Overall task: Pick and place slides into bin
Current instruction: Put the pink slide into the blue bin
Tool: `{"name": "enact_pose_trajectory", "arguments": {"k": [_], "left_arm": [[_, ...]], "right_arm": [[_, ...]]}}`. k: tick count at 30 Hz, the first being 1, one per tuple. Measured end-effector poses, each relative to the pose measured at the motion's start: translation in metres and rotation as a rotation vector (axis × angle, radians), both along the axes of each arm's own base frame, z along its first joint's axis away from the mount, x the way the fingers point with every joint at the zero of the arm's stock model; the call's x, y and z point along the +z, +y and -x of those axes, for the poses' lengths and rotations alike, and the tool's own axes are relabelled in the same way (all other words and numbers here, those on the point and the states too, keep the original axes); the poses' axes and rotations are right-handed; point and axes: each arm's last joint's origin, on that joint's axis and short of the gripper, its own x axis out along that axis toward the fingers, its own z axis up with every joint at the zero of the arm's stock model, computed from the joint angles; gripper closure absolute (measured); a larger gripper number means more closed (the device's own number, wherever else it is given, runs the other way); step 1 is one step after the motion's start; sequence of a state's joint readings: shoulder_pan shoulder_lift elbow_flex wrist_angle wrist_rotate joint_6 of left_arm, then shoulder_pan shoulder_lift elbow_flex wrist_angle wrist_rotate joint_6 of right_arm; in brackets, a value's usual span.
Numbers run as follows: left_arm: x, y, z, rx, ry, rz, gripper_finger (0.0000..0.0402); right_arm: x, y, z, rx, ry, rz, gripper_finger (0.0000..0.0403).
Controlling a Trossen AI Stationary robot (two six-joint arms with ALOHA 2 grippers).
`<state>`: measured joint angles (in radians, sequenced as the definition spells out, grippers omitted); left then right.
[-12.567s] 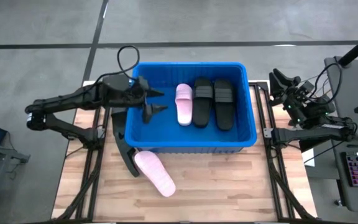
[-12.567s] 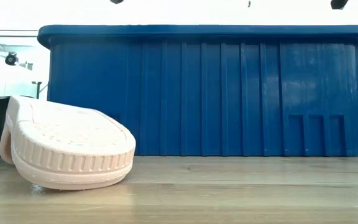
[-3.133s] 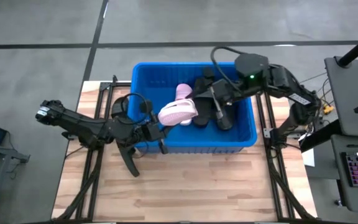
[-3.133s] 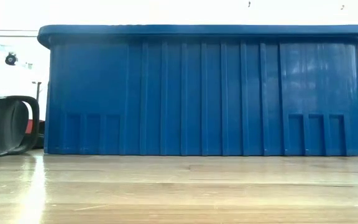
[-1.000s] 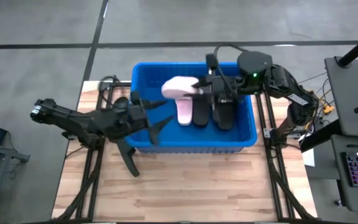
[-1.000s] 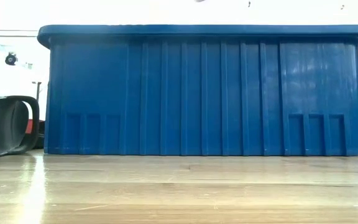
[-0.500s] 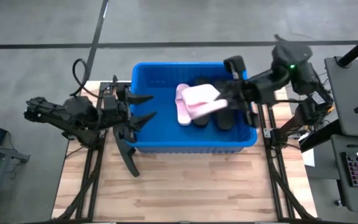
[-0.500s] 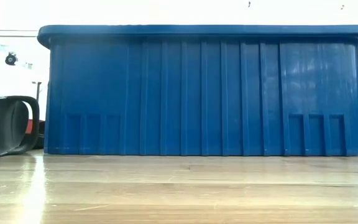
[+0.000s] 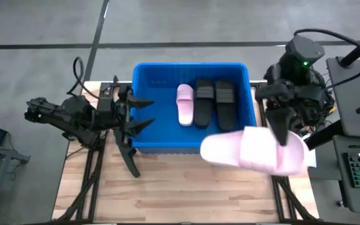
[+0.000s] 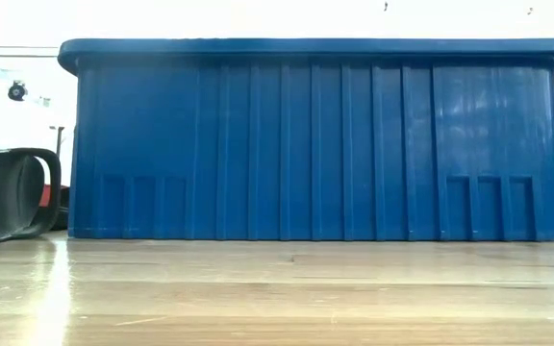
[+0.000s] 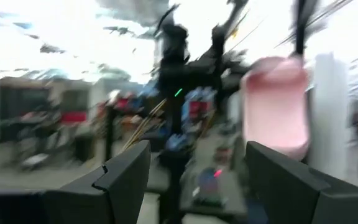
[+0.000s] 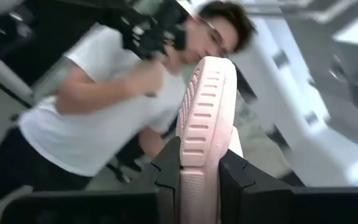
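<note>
Gripping a pink slide (image 9: 255,150) in my right gripper (image 12: 199,165) above the table's right edge; left gripper (image 9: 144,114) gaping empty by the blue bin (image 9: 144,139); no readable writing.

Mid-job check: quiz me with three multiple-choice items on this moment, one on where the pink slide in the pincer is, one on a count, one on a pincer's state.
1. Where is the pink slide that the right pincer holds?
A. Lifted over the bin's front right corner, toward the right arm
B. Lying on the bin's floor
C. On the table by the left arm

2. How many slides lie inside the blue bin?
A. One
B. Three
C. Five

3. How does the left pincer stand?
A. Shut on a black slide
B. Shut on the bin's rim
C. Open, holding nothing

Key: 1 A, the high view shows it raised at that corner, clamped by its edge in the right wrist view. 2 B, one pink and two black lie side by side. 3 C, its fingers spread at the bin's left wall.
</note>
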<state>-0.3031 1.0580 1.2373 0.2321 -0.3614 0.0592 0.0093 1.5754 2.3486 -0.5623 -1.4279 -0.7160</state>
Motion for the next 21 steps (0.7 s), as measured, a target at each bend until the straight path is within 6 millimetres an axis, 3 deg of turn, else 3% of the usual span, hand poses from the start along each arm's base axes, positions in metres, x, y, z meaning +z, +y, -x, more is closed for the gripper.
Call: {"name": "enact_pose_trajectory", "arguments": {"k": [5, 12, 16, 21], "left_arm": [[0.005, -0.006, -0.009, -0.071, -0.108, -0.102, 0.0152], [-0.002, -0.015, -0.044, 0.249, -0.104, -0.558, 0.0152], [-0.006, -0.018, -0.065, 0.479, -0.031, -0.759, 0.0152], [-0.005, -0.023, -0.088, 0.612, -0.011, -0.955, 0.0152]], "right_arm": [[-0.001, 0.002, -0.004, 0.031, -0.032, 0.008, 0.0358], [-0.008, 0.003, -0.021, 0.026, 0.036, 0.001, 0.0358], [-0.007, 0.003, -0.021, 0.021, 0.060, -0.004, 0.0358], [-0.005, 0.002, -0.021, -0.047, 0.089, -0.028, 0.0358]]}}
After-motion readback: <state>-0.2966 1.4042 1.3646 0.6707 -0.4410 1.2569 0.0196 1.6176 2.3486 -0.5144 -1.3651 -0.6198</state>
